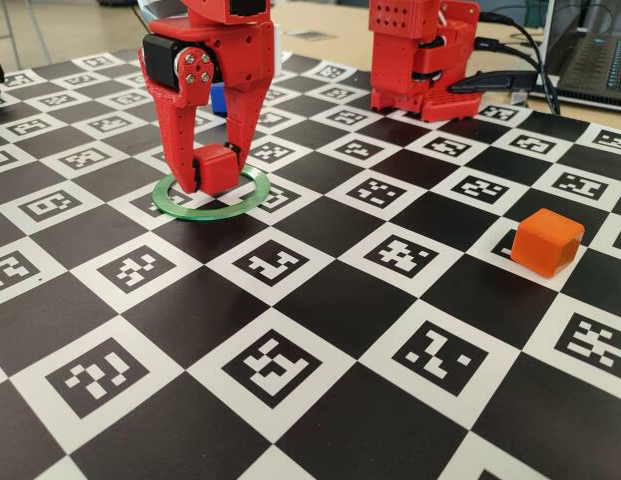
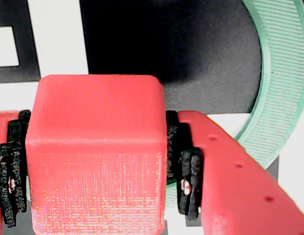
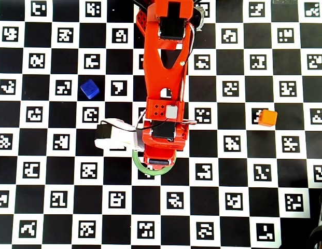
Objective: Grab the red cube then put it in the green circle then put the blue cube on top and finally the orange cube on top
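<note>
Three cubes total: 1 red, 1 blue, 1 orange; 1 green ring. Gripper (image 1: 212, 172) clamped on the red cube (image 1: 214, 167), w/ black pads (image 2: 190, 181) pressed to both sides (clear in wrist view), low inside the green circle (image 1: 247, 202). Can't tell if cube touches board. Blue cube (image 3: 89, 88) well left of arm in overhead view, orange cube (image 3: 266, 118) well right. Checkered marker board (image 1: 320, 400) underneath.

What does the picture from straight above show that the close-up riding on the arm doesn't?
Only the overhead view shows the blue cube, the orange cube and the whole arm over the checkered mat. Only the wrist view shows the red cube clamped in the tool, between its black pads. Both show part of the green ring.
</note>
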